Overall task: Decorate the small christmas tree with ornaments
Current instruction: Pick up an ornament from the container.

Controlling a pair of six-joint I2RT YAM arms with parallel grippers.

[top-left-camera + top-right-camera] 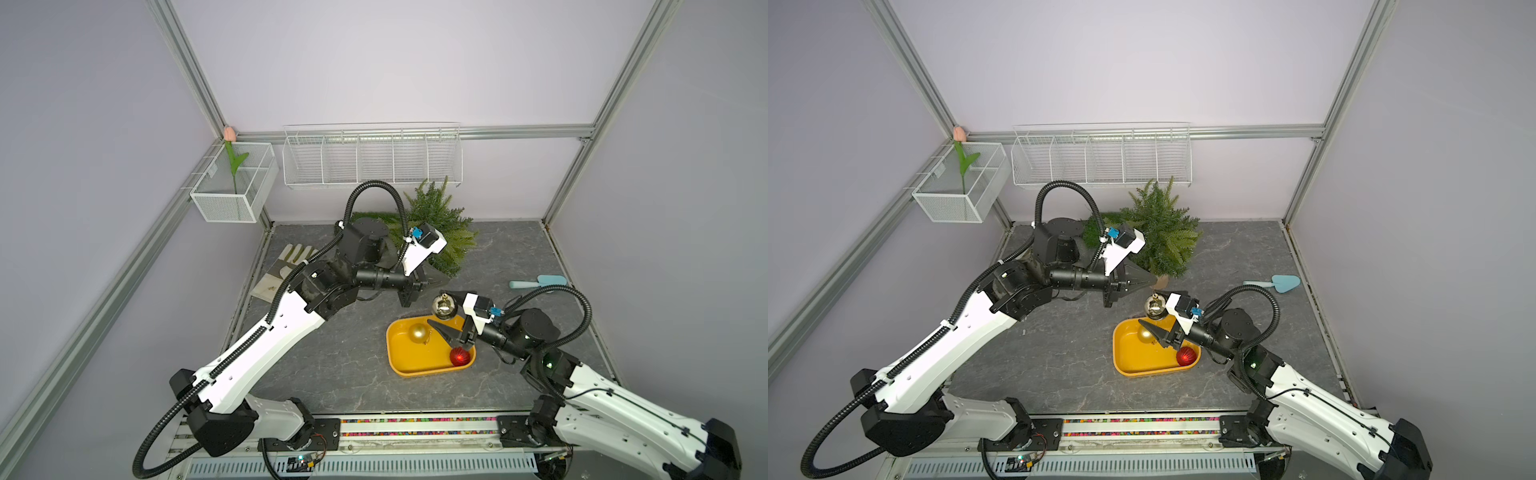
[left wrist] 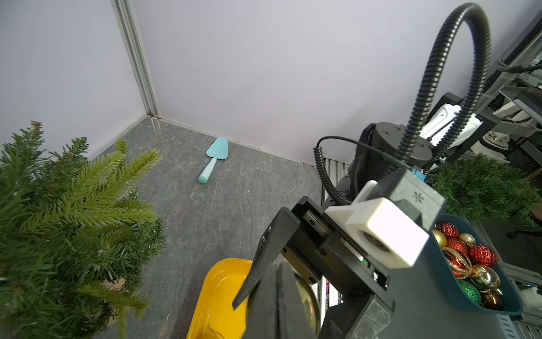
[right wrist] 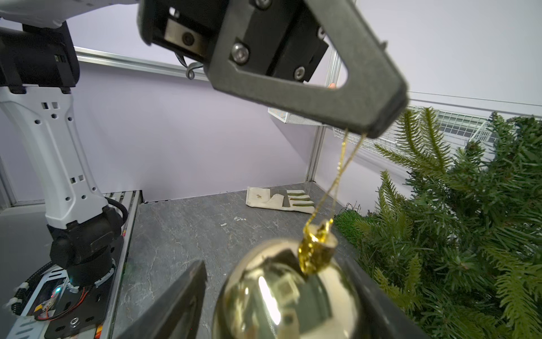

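Note:
The small christmas tree (image 1: 440, 216) (image 1: 1163, 224) stands at the back of the table. My left gripper (image 1: 436, 282) (image 3: 372, 129) is shut on the gold string loop of the shiny gold ornament (image 1: 444, 308) (image 3: 287, 287), which hangs below it beside the tree. Around that ball is my right gripper (image 1: 435, 306) (image 3: 275, 278), open, with a gap showing at one finger. A matte gold ornament (image 1: 419, 332) and a ribbed red ornament (image 1: 460, 356) lie in the yellow tray (image 1: 411, 361).
A blue trowel (image 1: 538, 282) lies at the right edge and a work glove (image 1: 282, 270) at the left. A green grass mat (image 1: 370, 217) sits behind my left arm. White wire baskets (image 1: 374, 158) hang on the back and left walls, the left one with a pink tulip (image 1: 230, 134).

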